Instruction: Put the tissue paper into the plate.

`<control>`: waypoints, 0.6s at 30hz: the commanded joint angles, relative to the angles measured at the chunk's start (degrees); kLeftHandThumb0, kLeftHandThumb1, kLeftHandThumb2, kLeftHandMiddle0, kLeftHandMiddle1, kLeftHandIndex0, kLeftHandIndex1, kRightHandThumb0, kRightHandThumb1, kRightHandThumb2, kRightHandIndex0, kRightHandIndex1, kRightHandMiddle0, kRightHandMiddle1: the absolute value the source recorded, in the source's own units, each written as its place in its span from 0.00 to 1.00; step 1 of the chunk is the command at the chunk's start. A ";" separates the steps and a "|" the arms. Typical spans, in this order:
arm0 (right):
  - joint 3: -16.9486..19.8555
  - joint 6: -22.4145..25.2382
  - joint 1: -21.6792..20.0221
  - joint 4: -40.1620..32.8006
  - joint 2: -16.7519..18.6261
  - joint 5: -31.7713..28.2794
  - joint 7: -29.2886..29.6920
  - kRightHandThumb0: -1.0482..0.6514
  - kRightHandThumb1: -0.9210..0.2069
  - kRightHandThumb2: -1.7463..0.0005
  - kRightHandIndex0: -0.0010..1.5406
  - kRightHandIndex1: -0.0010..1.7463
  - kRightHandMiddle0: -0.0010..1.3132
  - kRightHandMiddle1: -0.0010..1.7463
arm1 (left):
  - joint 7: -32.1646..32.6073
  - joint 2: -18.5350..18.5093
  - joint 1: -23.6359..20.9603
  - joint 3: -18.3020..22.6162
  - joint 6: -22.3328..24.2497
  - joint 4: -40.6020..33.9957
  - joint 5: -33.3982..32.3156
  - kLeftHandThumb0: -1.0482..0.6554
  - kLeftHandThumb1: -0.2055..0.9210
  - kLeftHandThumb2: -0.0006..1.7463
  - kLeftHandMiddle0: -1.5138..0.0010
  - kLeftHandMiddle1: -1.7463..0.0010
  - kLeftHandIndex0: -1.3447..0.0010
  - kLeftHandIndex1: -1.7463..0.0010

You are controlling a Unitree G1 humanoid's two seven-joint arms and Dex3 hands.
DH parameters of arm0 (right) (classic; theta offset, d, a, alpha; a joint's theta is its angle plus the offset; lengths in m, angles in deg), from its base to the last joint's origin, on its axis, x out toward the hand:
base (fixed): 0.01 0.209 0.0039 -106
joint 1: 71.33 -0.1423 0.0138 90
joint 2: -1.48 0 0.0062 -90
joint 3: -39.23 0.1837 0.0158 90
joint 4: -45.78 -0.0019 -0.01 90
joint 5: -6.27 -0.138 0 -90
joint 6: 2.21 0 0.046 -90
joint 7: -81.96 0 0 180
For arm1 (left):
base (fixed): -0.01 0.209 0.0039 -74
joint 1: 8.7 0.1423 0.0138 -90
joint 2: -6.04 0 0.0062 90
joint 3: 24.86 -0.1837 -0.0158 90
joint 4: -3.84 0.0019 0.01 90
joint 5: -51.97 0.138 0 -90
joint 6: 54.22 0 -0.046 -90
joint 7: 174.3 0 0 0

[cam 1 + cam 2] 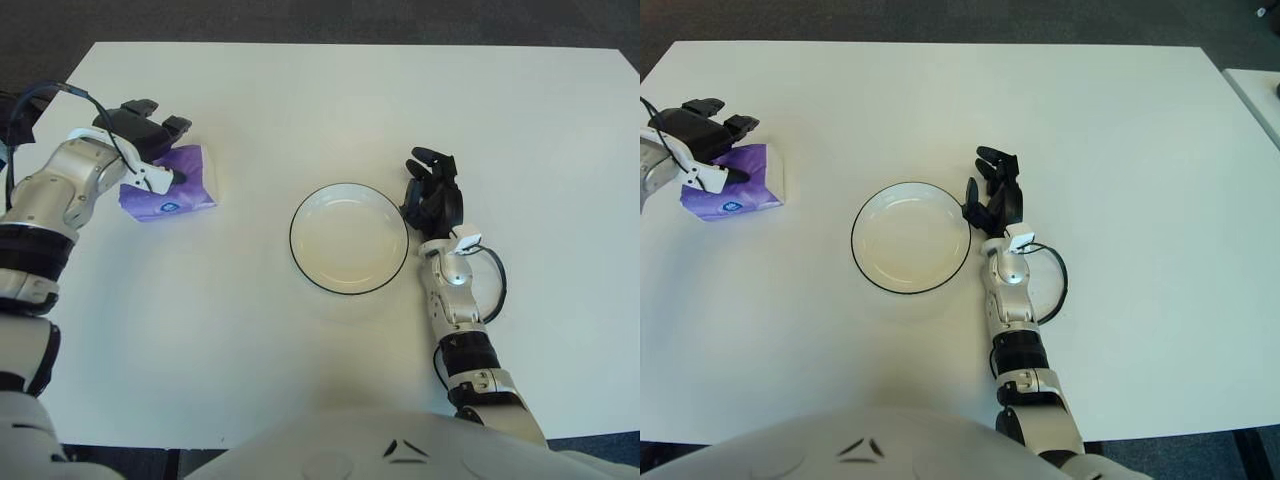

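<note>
A purple tissue pack (175, 190) lies on the white table (300, 110) at the left. My left hand (150, 135) is over the pack's far left part, fingers spread, with the thumb tip lying on top of the pack; it is not closed around it. A white plate with a black rim (350, 240) sits empty at the table's middle, well to the right of the pack. My right hand (432, 190) shows just beside the plate's right rim, fingers relaxed and holding nothing. The pack also shows in the right eye view (735, 190).
A black cable loops beside my right wrist (495, 285). The table's front edge is close to my body. Dark floor surrounds the table, and the corner of another white surface (1262, 95) shows at the far right.
</note>
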 commanded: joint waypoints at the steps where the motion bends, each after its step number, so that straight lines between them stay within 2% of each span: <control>1: 0.85 4.07 5.87 5.63 1.30 -1.16 0.02 0.34 0.20 0.49 0.18 0.47 0.01 0.70 | -0.64 0.31 -0.39 -2.44 -0.90 3.03 0.46 0.00 1.00 0.32 0.93 0.99 1.00 0.81; 9: 0.96 4.65 5.98 5.27 1.12 -1.45 -0.25 0.34 0.19 0.50 0.17 0.47 0.01 0.69 | -3.15 -0.21 -1.81 -4.20 -2.72 4.28 -1.27 0.00 1.00 0.27 0.90 0.98 1.00 0.81; 13: 1.07 4.91 6.08 4.97 1.18 -1.56 -0.34 0.35 0.19 0.50 0.17 0.47 0.01 0.69 | -8.15 -0.81 -2.53 -5.48 -4.05 4.09 -2.13 0.01 1.00 0.25 0.89 0.98 1.00 0.83; 18: 1.12 5.07 6.19 4.68 1.20 -1.70 -0.44 0.35 0.19 0.50 0.18 0.47 0.01 0.70 | -14.62 -0.91 -3.78 -6.67 -5.83 4.69 -4.13 0.02 1.00 0.28 0.88 0.97 1.00 0.83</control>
